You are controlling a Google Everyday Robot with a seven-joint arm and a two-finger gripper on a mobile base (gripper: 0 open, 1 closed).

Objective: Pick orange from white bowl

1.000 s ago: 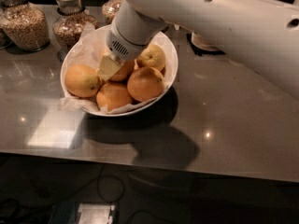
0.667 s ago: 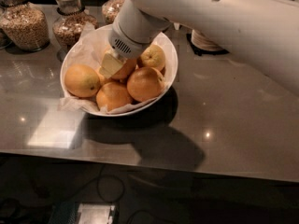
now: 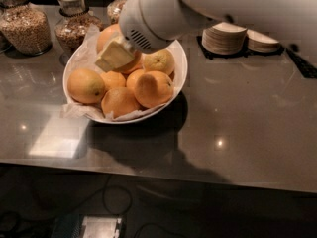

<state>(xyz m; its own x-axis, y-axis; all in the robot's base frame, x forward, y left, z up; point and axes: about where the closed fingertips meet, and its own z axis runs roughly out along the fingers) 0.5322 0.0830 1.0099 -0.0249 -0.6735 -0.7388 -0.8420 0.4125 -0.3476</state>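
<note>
Compared to a second ago, the end effector (image 3: pixel 113 52) has come up and back a bit out of the pile. The white arm (image 3: pixel 163 11) lifted with it, so the plate stacks it was covering now show. The white bowl (image 3: pixel 181 66) hasn't budged. The orange (image 3: pixel 108 35) now shows at the bowl's far-left side, riding higher than the rest and right against the end effector, where I only saw paper before. The end effector is shut, but I honestly can't tell whether it really has hold of the orange, since the arm hides too much.

Containers, near to far:

- **Bowl:** it sits toward the left edge of the desk (image 3: pixel 237 123), between the near and far edges. It's lined with crinkled paper (image 3: pixel 79 110) that spills over the near-left rim.
- **In the bowl:** the front orange (image 3: pixel 120 102) is nearest. Then come the big right orange (image 3: pixel 153 89) and the yellow-orange left one (image 3: pixel 85 85), with a small orange (image 3: pixel 113 79) between them. The pale yellowish fruit (image 3: pixel 159 61) is at the far right.
- **Far left corner:** a grain jar (image 3: pixel 25 26) full of pale grainy stuff, with a second jar (image 3: pixel 74 26) beside it holding a browner mix.
- **Far edge, right of the bowl:** a plate stack (image 3: pixel 224 37), and a lower stack (image 3: pixel 262 39) just beside it.
</note>
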